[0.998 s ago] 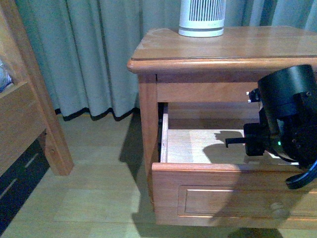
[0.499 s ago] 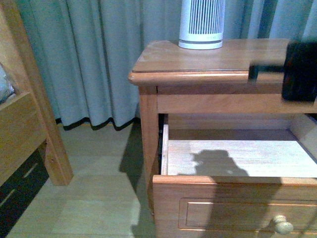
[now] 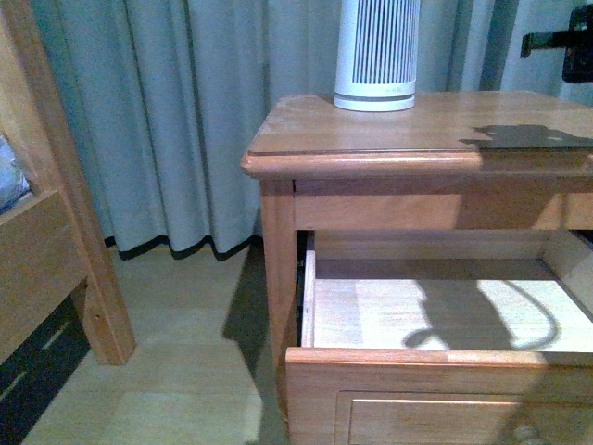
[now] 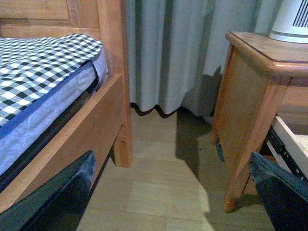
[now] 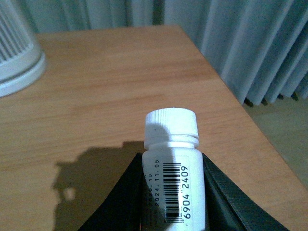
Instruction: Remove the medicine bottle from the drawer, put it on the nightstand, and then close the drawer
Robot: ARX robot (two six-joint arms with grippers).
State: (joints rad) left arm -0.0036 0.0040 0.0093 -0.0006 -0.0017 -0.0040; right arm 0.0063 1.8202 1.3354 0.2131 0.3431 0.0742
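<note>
Count: 1 medicine bottle [image 5: 172, 163], 1 nightstand [image 3: 371, 130], 1 drawer [image 3: 435, 357], 1 white ribbed device [image 3: 376, 54], 1 bed frame [image 3: 56, 213], 1 curtain [image 3: 185, 111], 2 grippers. Only a sliver of the drawer's knob [image 3: 528, 434] shows at the edge of front view.

Containers: drawer is pulled well out. Front view shows only shadows on its pale floor, & the far right part is cut off by the frame. Nightstand top carries the device twd the back, w/ a dark shadow patch on the top's right side.

Bottle: seen only in right wrist view. White ribbed cap points away from the cam, barcode label faces it. It sits over the nightstand top, off to the device's right & nr the top's right edge. Can't tell if its base touches the wood.

Right gripper [image 5: 172, 202]: jaws clamped on the bottle, dark fingers [image 5: 120, 197] pressed to either side of its body below the cap. In front view a bit of its black body shows at the upper right corner, above the level of the top.

Left gripper [image 4: 175, 192]: jaws spread wide, nothing btwn them. It hangs at about the height of the nightstand top, btwn bed frame & nightstand, facing the curtain. A checked mattress cover [image 4: 38, 62] lies on the bed.
</note>
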